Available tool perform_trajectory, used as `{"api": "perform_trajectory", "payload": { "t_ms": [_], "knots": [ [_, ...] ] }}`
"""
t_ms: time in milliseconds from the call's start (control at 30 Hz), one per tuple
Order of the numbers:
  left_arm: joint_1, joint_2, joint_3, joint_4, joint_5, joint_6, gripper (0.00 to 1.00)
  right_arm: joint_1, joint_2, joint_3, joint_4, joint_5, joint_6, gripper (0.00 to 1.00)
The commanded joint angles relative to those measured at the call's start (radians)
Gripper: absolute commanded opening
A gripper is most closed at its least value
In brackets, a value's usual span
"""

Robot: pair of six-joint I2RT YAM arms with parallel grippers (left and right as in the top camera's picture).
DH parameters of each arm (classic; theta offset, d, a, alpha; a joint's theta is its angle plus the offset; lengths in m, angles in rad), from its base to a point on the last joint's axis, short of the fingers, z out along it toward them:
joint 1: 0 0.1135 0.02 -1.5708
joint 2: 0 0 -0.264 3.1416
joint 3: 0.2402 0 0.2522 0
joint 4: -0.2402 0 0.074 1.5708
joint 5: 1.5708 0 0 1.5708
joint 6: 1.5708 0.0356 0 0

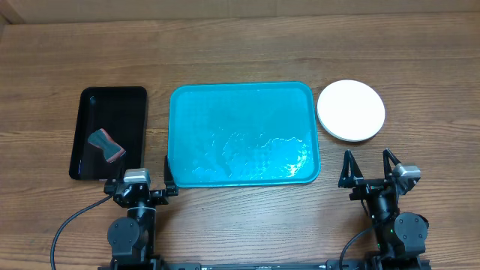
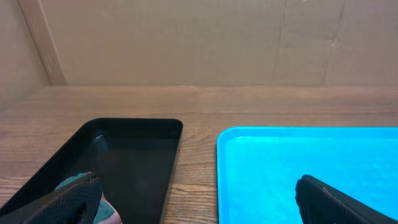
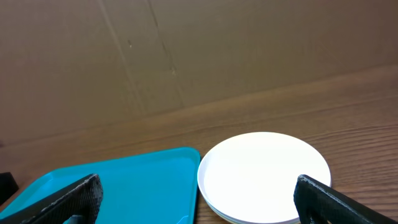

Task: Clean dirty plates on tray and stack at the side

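The turquoise tray [image 1: 187, 105] lies in the middle of the table with no plate on it; its surface shows glossy ripples near the front right. A white plate [image 1: 351, 110] sits on the wood just right of the tray. In the right wrist view the white plate [image 3: 264, 171] has another pale rim under it, so it tops a stack; no blue or yellow-green plate shows. My left gripper [image 1: 142, 180] is open and empty at the tray's front left corner. My right gripper [image 1: 369, 168] is open and empty just in front of the plate.
A black tray [image 1: 112, 101] lies left of the turquoise one and holds a sponge [image 1: 105, 145] with teal and pink parts. In the left wrist view the black tray [image 2: 134, 155] and the turquoise tray [image 2: 298, 162] are parted by a strip of wood. A cardboard wall stands behind.
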Motion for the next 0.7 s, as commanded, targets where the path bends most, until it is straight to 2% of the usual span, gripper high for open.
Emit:
{"api": "perform_trajectory", "payload": {
  "t_ms": [0, 167, 433, 667],
  "knots": [
    [-0.006, -0.01, -0.003, 0.003, -0.009, -0.007, 1.0, 0.005, -0.009, -0.011, 0.006, 0.006, 0.0, 1.0],
    [-0.006, -0.01, -0.003, 0.003, -0.009, -0.007, 1.0, 0.005, -0.009, -0.01, 0.006, 0.034, -0.024, 1.0],
    [-0.006, -0.01, -0.003, 0.003, -0.009, -0.007, 1.0, 0.005, -0.009, -0.01, 0.003, 0.021, -0.298, 1.0],
    [-0.006, -0.01, -0.003, 0.003, -0.009, -0.007, 1.0, 0.005, -0.009, -0.01, 0.003, 0.021, -0.314, 1.0]
  ]
}}
